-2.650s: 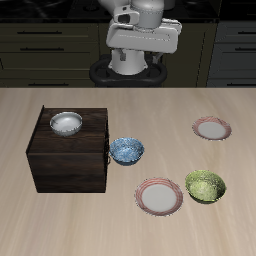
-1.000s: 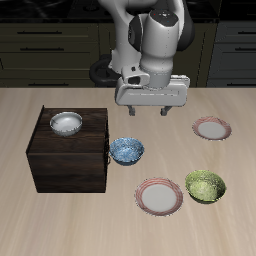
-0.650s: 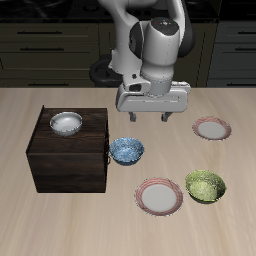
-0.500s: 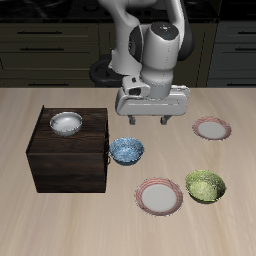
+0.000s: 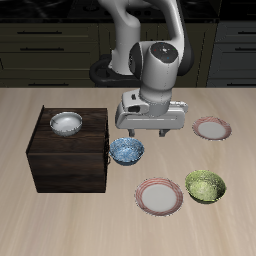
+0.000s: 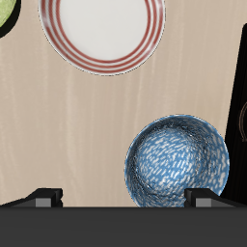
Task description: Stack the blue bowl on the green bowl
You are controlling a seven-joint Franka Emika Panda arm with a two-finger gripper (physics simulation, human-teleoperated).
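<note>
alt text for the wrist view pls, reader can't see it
Looking straight down from the open gripper, the blue bowl sits empty on the wooden table, not yet between the fingers. A white plate with a pink rim lies beyond it, with a sliver of the green bowl at the frame's edge.

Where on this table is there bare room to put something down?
Bare wood runs along the table's front edge before the dark box, and behind it. It is crowded where the blue bowl, the nearer plate and the green bowl cluster.
</note>
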